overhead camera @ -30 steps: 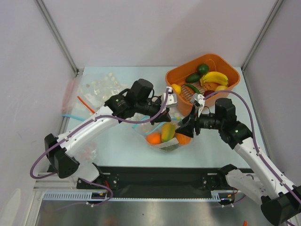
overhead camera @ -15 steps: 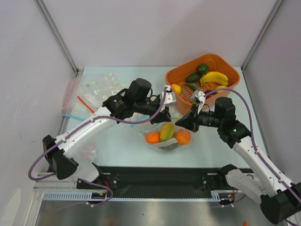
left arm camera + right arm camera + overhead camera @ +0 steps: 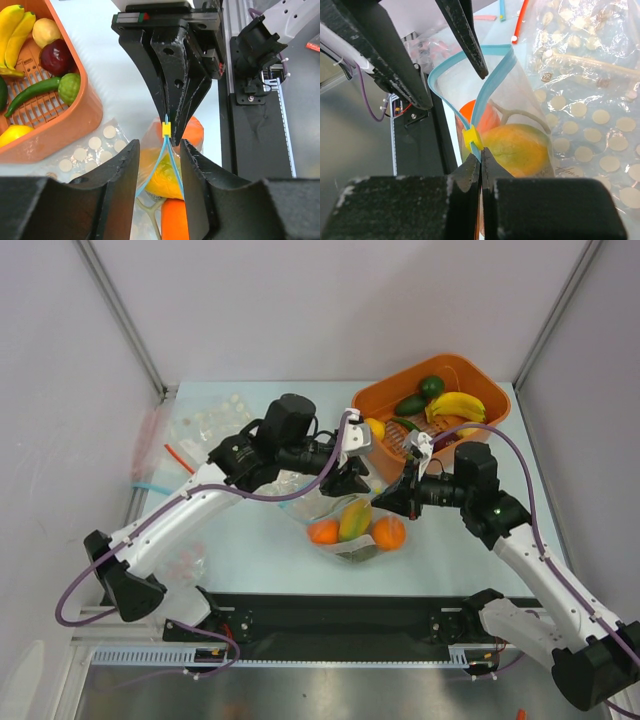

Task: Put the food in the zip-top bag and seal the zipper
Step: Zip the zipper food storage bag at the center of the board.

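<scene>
The clear soft-plastic zip-top bag (image 3: 345, 548), holding plastic oranges (image 3: 325, 532) and a yellow-red mango (image 3: 355, 520), sits mid-table toward the near edge. The right gripper (image 3: 481, 152) is pinched on the light-blue zipper (image 3: 495, 79) just beside its small yellow slider (image 3: 471, 137). The left gripper (image 3: 158, 146) faces it with fingers apart astride the strip, and the bag's mouth gapes. The strip's long axis runs straight from the right pinch toward the left gripper. We judge the closing stroke must follow that line.

Orange basket (image 3: 498, 412), dotted clear bags (image 3: 215, 425)
</scene>
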Tool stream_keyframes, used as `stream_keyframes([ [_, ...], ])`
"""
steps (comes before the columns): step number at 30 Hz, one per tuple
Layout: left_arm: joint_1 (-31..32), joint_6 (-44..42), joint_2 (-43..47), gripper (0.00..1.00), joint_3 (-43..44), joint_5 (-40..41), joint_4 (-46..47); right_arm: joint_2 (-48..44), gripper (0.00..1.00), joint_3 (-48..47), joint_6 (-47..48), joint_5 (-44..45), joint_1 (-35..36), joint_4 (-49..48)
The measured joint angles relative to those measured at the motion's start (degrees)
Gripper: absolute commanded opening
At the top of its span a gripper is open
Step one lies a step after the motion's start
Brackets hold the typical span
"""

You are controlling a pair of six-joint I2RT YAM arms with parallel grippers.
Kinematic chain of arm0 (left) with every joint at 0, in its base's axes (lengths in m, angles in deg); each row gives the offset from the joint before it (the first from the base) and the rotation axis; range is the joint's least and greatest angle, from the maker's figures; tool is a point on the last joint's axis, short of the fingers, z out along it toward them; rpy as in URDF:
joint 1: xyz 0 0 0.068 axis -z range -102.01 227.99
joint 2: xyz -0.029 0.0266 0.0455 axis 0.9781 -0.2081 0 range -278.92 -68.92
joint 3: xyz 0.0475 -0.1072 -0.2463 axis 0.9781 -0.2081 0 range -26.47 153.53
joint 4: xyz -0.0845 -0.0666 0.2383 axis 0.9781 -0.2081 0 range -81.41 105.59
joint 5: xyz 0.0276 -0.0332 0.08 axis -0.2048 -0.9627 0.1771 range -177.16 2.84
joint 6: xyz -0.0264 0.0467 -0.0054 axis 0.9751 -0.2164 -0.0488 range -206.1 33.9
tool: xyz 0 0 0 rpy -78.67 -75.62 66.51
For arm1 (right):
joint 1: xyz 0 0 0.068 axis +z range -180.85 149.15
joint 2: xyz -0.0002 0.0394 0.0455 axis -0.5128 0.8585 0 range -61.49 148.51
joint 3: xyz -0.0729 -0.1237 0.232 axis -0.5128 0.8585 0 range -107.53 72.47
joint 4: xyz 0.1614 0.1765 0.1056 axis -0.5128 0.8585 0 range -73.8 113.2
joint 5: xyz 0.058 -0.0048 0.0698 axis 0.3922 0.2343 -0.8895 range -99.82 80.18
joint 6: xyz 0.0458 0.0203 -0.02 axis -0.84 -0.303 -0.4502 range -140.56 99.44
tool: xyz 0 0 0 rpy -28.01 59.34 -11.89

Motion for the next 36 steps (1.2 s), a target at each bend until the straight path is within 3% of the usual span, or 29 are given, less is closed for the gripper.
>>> stream_keyframes([
  [7,0.4,0.0,-2.8,0.45,2.3,-0.4,-0.7,0.2,0.0,-0.9,2.1,-0.2,0.0,1.9],
  [10,1.0,0.0,-3.9,0.53,2.4,-0.4,-1.3,0.4,0.0,-1.3,2.8,-0.4,0.0,2.2],
  [14,1.8,0.0,-5.1,0.52,2.5,-0.4,-2.0,0.4,0.0,-1.5,3.1,-0.6,0.0,2.2],
  [17,2.0,0.0,-5.9,0.44,2.8,-0.3,-2.3,0.5,0.0,-1.5,3.1,-1.0,0.0,2.2],
  [20,2.0,0.2,-6.7,0.2,3.4,-0.2,-2.4,0.5,0.0,-1.5,3.1,-1.1,0.0,2.1],
  [24,2.0,0.0,-7.7,0.02,4.6,-0.4,-3.4,0.5,0.0,-1.5,3.3,-0.9,-0.2,2.1],
  [36,2.3,-1.1,-8.0,0.0,5.2,0.3,-1.7,-0.6,0.0,-0.9,1.0,-1.8,-5.0,-0.2],
])
